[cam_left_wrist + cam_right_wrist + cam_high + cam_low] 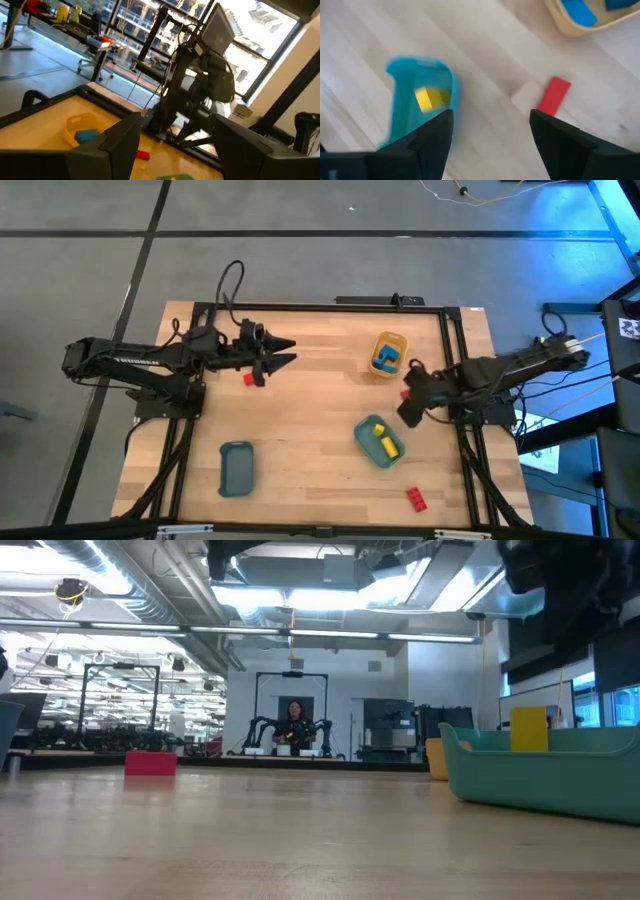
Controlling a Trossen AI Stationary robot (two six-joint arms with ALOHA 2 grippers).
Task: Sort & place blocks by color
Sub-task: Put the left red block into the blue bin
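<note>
The right end effector point(408, 402) hangs above the light wooden surface point(300, 430) near its right edge, between the yellow rounded tray point(388, 353) and the teal rounded tray point(378, 441); its fingers point(432, 135) are spread wide and hold nothing. Directly below it lies a small red plastic brick point(553, 94), touching neither tray, so the step in hand is judged to be the approach to this brick. The yellow tray already contains blue bricks point(386, 358), and the teal tray contains yellow bricks point(383, 438). The slate-blue rounded tray point(236, 468), near the front left, appears empty and is the likely destination for red. The next move calls for a straight descent with the fingers astride the brick, closing across its narrow sides. Two further red bricks remain loose: one point(416, 499) near the front edge of the surface, and one point(248, 379) beneath the left arm. The left end effector point(283, 352) is raised over the rear left area, fingers parted and empty. Open room is ample across the centre, giving a clear carry path to the slate-blue tray. The teal tray's rim stands clear of the target brick, so lateral clearance there is ample.
</note>
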